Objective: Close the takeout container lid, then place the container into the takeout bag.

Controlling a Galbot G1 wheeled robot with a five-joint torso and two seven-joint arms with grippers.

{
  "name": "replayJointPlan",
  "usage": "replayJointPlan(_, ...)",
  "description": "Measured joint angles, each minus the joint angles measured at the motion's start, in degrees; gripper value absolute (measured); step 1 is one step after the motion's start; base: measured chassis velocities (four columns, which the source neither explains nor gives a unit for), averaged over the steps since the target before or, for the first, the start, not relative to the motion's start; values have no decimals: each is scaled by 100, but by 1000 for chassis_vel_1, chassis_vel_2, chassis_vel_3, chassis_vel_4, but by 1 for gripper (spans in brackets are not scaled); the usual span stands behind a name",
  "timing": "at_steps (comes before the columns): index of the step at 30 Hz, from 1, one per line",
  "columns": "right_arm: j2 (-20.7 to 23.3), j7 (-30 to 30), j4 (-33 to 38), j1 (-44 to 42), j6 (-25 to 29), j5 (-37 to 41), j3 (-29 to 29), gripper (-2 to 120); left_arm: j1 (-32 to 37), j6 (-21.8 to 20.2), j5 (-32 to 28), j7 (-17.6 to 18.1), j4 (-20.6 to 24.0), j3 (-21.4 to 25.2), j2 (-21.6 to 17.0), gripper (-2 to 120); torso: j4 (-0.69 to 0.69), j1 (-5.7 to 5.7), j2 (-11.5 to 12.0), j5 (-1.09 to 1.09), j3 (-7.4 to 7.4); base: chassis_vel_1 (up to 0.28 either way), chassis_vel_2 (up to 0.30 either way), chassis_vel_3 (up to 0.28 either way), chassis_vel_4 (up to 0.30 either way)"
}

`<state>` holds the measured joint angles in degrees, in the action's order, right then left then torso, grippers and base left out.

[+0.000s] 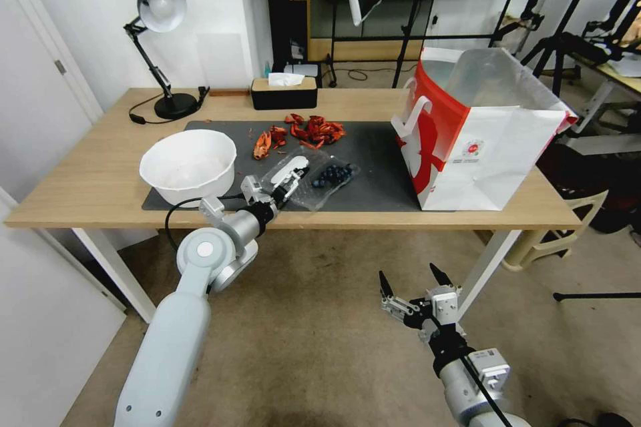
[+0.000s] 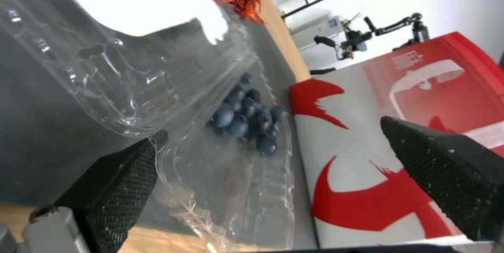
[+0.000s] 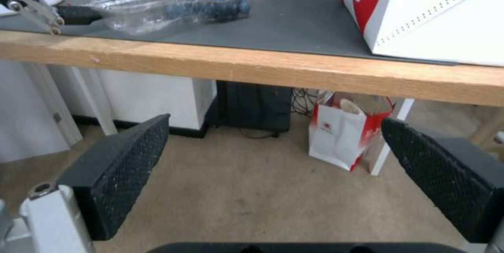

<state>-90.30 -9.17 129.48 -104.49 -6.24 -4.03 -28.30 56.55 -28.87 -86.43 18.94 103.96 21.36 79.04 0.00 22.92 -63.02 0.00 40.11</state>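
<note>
The takeout container is lying open on the dark mat at the bench's near edge, its lid partly raised. It is looking light, thin and springy, so pressing near the lid's free rim seems safest. The left end effector is sitting at the lid, open. The takeout bag is standing nearby. The right end effector is hanging open below the bench.

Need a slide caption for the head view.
Left gripper open at the open takeout container; right gripper open below the table.
</note>
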Motion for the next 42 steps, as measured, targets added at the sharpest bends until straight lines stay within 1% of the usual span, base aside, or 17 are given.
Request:
replayJointPlan(10, 8, 8, -7, -22, 30, -16, -8, 100, 73, 81, -5, 16, 222, -90, 242, 100, 0, 0, 0, 0, 0, 0, 0, 0, 0)
replayJointPlan(17, 12, 8, -51, -41, 100, -15, -28, 100, 259, 149, 176, 48, 396, -226, 472, 100, 0, 0, 0, 0, 0, 0, 0, 0, 0)
replayJointPlan(29, 31, 3, -111, -21, 122, -1, -57, 100, 300, 335, 368, 48, 402, -405, 712, 100, 0, 0, -1, 0, 0, 0, 0, 0, 0)
replayJointPlan(32, 41, 1, -117, -42, 147, 8, -88, 100, 252, 414, 436, 55, 294, -452, 807, 100, 0, 0, -1, 0, 0, 0, 0, 0, 0)
replayJointPlan(42, 47, 0, -129, -56, 168, 18, -131, 100, 191, 458, 493, 53, 198, -494, 885, 100, 0, 0, -1, 0, 0, 0, 0, 0, 0)
